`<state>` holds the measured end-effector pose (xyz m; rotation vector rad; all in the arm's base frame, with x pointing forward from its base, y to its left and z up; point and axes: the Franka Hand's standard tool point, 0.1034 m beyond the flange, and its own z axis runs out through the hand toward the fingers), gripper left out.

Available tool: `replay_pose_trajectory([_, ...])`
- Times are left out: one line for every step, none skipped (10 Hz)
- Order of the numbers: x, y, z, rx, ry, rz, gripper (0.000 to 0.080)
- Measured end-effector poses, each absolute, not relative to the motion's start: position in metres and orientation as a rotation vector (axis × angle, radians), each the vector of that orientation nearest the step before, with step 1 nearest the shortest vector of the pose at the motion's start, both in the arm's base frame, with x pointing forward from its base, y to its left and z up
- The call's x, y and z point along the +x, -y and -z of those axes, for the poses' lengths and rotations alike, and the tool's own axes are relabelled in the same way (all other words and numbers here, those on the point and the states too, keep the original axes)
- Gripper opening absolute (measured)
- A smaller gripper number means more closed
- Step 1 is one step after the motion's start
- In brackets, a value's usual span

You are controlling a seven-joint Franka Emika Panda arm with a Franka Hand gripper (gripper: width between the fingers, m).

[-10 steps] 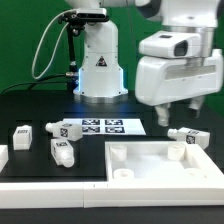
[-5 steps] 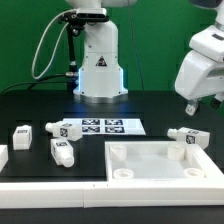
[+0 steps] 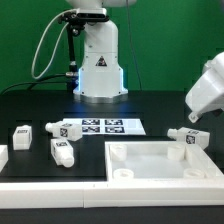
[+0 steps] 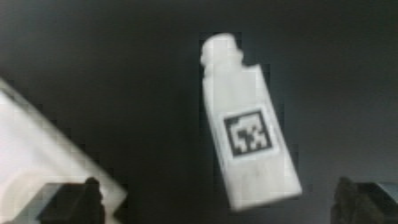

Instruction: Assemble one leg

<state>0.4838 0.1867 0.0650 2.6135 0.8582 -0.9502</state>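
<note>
Tool (image 3: 195, 116) is hanging over the exterior view's right side of the black worktop (image 3: 30, 105), tilted, just above the leg (image 3: 188, 135). In the wrist view the tool (image 4: 217, 205) is standing released: jaws spread wide, one dark fingertip (image 4: 71, 200) on each side of the frame, nothing gripped. The leg (image 4: 246, 125) is lying flat on the worktop, tag facing up, narrower peg end pointing away from the fingertips, not touched by either. In the exterior view it is sitting close behind the far right corner of the big white panel (image 3: 160, 148); contact with the panel is unclear. Three more legs (image 3: 22, 133) (image 3: 62, 151) (image 3: 68, 129) are lying at the exterior view's left, near the marker board (image 3: 100, 127). The robot base (image 3: 98, 65) is standing behind the board.
</note>
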Motion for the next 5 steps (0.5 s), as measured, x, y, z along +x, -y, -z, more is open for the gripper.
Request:
replay_pose_trajectory([0.486,-0.188,-0.062,2.591,-0.848,1.000,0.0649])
replay_pose_trajectory([0.482,-0.187,-0.061,2.553,-0.834,1.073,0.0649])
replay_pose_trajectory([0.483,-0.188,-0.057,2.536,-0.827,1.108,0.0649])
replay_pose_trajectory([0.486,-0.190,-0.054,2.553,-0.832,1.077,0.0649])
replay_pose_trajectory([0.480,-0.194,-0.049,2.542,-0.803,1.080,0.0649])
